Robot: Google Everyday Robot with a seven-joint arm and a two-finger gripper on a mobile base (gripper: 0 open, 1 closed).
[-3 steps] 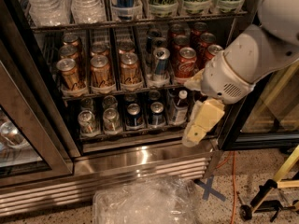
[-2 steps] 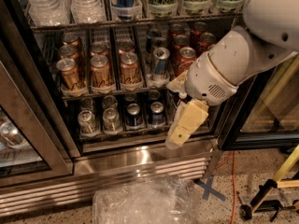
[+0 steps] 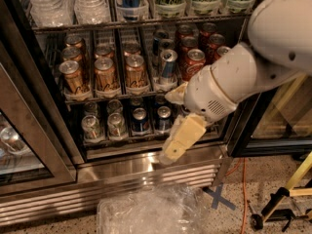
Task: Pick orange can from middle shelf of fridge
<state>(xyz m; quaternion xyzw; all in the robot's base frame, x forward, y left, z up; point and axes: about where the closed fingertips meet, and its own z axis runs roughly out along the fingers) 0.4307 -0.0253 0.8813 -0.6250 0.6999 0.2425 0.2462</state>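
Obs., camera view. The arm (image 3: 253,72) is reaching in from the right across the open fridge (image 3: 122,167). The gripper (image 3: 179,141) is hanging with its cream tip pointing down and left, in front of the right end of the lower rack (image 3: 146,136) and just above the steel slatted base. It is sitting below the middle shelf (image 3: 112,96), not at can height. Whether the gripper is open or closed: cannot tell from this angle. It is holding nothing that shows.

Change vs. 0.7 s ago: the gripper is sitting further left and slightly lower, its tip now over the top edge of the steel base. Vs. 1.0 s ago it is further left again, so the arm is sweeping leftward along the fridge front. The white forearm is covering more of the right-hand lanes.

The orange can (image 3: 135,71) is standing upright at the front of its lane on the middle shelf, untouched, with two like cans (image 3: 106,74) in the lanes to its left and more behind. It is well up and left of the gripper. None of the cans is showing any shift between frames.

A blue-and-silver can (image 3: 167,65) is standing in the next lane right, with red cans (image 3: 195,62) beyond it beside the arm.

A clear plastic sheet (image 3: 146,211) is lying on the floor below.
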